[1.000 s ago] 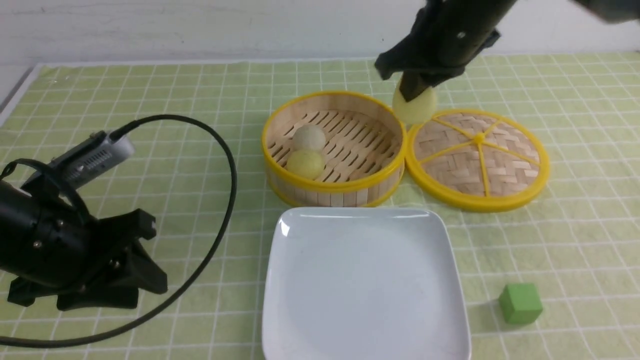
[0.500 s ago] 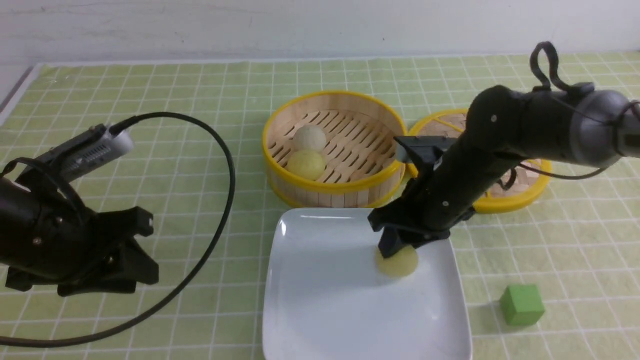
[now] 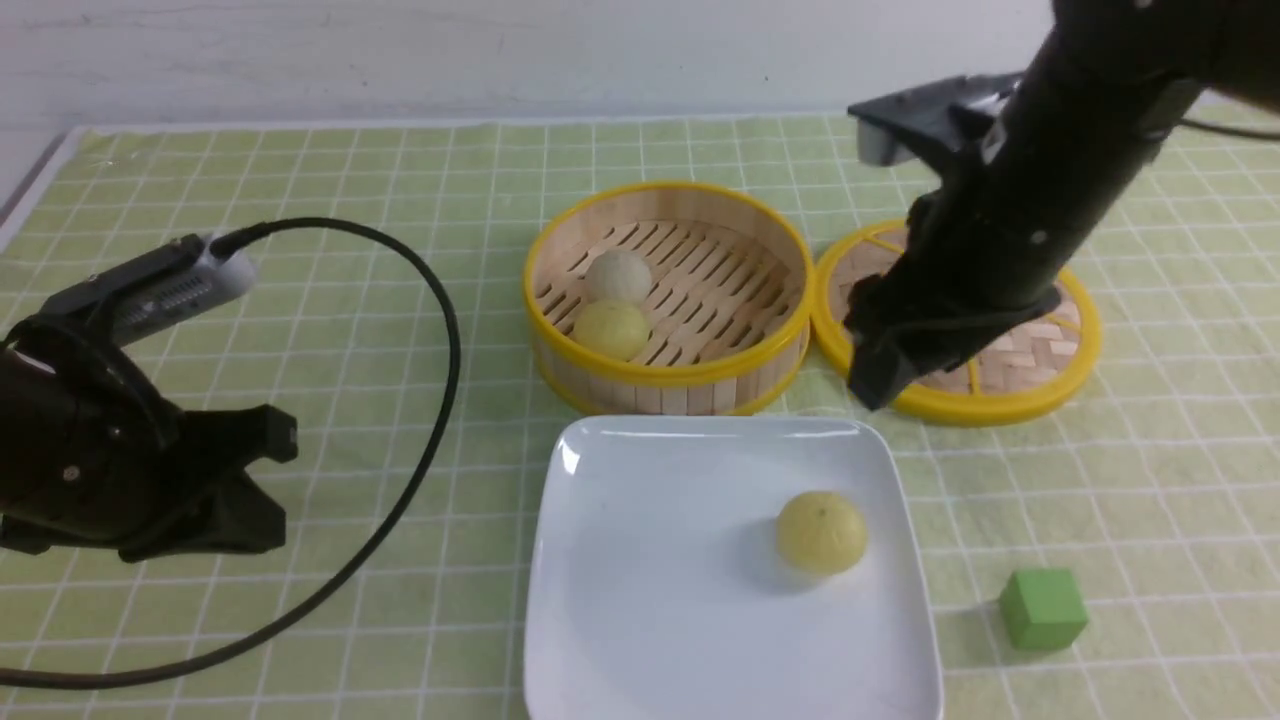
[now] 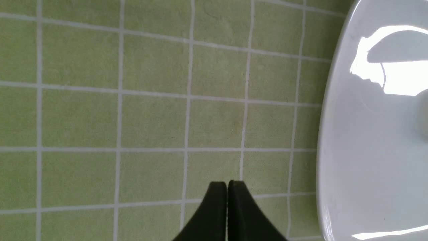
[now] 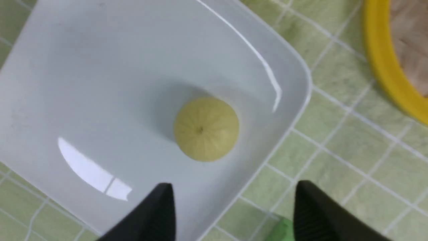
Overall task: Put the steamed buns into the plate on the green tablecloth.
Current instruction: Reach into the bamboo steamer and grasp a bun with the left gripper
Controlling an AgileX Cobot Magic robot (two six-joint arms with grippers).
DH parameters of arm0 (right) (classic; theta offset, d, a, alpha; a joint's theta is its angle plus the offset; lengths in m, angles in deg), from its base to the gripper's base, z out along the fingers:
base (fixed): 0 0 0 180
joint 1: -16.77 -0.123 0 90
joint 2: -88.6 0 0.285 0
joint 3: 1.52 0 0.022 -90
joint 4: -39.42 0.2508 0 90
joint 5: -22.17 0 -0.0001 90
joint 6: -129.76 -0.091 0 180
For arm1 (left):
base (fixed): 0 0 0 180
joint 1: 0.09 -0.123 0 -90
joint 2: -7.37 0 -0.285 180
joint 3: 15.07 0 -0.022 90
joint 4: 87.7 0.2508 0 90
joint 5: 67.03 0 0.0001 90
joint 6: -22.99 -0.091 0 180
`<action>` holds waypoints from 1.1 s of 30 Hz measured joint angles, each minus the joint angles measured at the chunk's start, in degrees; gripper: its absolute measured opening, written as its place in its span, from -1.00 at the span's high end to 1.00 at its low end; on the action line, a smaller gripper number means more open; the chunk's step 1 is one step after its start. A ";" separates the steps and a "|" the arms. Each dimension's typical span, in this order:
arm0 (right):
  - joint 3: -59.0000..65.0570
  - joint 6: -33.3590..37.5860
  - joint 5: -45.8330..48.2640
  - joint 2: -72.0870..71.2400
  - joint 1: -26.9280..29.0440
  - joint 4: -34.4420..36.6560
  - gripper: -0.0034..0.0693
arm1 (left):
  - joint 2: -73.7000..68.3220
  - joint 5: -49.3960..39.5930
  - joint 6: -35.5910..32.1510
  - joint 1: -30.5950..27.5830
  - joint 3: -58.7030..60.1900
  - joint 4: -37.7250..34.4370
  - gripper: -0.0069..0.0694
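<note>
My right fingers [image 5: 157, 214] are spread wide and hold nothing. In the right wrist view the two dark tips stand well apart, with bare air between them. They hang above the plate [image 3: 640, 600], over its right-hand rim. Beyond the tips, one pale yellow bun [image 3: 822, 532] sits dome up on the plate, in the right half and near that rim. Neither tip touches the bun or the plate. In the front view my right arm is raised, and its tips show in front of the near-left rim of the woven lid [image 3: 1000, 408].

My left fingers [image 4: 222, 201] are pressed together, tip against tip, with only a thin seam between them, and they pinch nothing. In the left wrist view they hang over the green tablecloth [image 3: 350, 150], with the plate's left edge just beside them. They do not touch the cloth. A black cable [image 3: 445, 400] loops from my left arm across the cloth.

The other two steamed buns lie in the bamboo steamer [image 3: 670, 378], which stands just behind the plate. The off-white bun [image 3: 617, 276] and the second yellow bun [image 3: 611, 328] touch each other in its left half. The lid lies flat beside the steamer, on its right. A green cube [image 3: 1042, 606] stands on the cloth near the plate's right side, apart from it.
</note>
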 joint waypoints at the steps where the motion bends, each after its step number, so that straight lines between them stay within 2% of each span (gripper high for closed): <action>1: 0.53 -0.36 0.17 -1.32 0.00 -0.67 -0.14 | 0.00 0.00 0.00 0.00 0.00 0.07 0.81; 2: 1.77 -0.72 0.29 -3.49 0.05 -1.33 0.05 | 0.00 0.00 0.00 0.00 0.00 0.07 0.81; 3: 1.77 -0.77 0.29 -3.49 0.05 -1.46 0.08 | 0.00 -0.07 0.00 0.00 0.00 0.12 0.81; 4: 5.11 -1.48 0.29 -7.70 0.05 -2.21 0.43 | 0.00 -0.41 -0.05 0.00 -0.17 0.11 0.81; 5: 6.84 -1.67 0.40 -9.56 0.05 -2.46 0.62 | -0.05 -0.85 -0.05 0.00 -0.56 0.35 0.81; 6: 7.29 -1.72 0.45 -10.04 0.05 -2.51 0.62 | -0.12 -0.99 -0.05 0.00 -0.70 0.45 0.81; 7: 10.81 -1.84 0.48 -13.45 0.05 -2.73 0.85 | -0.46 -2.09 -0.05 0.00 -2.47 0.96 0.81; 8: 13.05 -1.84 0.63 -15.50 0.05 -2.73 0.91 | -0.88 -3.04 -0.05 0.00 -4.42 1.38 0.81; 12: 26.03 -1.84 0.97 -26.03 0.05 -2.77 0.95 | -3.57 -7.22 2.30 0.32 -14.53 1.66 0.81; 15: 34.47 -1.84 -0.63 -32.49 0.05 -2.71 0.95 | -6.12 -8.20 3.74 2.92 -20.10 2.95 0.81; 19: 47.81 -1.84 -7.71 -44.01 0.05 -2.66 0.95 | -11.59 -6.87 10.17 14.14 -28.29 8.63 0.80; 20: 48.31 -1.84 -8.00 -44.51 0.05 -2.66 0.95 | -11.59 -6.81 10.17 14.70 -28.73 8.98 0.80; 22: 53.66 -1.88 -11.87 -49.89 0.05 -2.54 0.94 | -16.88 -7.15 16.91 20.24 -34.65 13.70 0.75; 24: 57.09 -1.88 -15.18 -54.19 0.05 -2.54 0.94 | -22.64 -9.99 21.81 24.07 -41.76 18.12 0.65; 26: 58.15 -2.02 -16.62 -56.39 0.05 -2.54 0.94 | -27.97 -12.86 23.99 26.09 -47.61 21.37 0.54; 33: 58.75 -2.02 -18.62 -60.11 0.05 -2.54 0.93 | -46.97 -20.82 28.68 28.60 -68.69 24.03 -0.04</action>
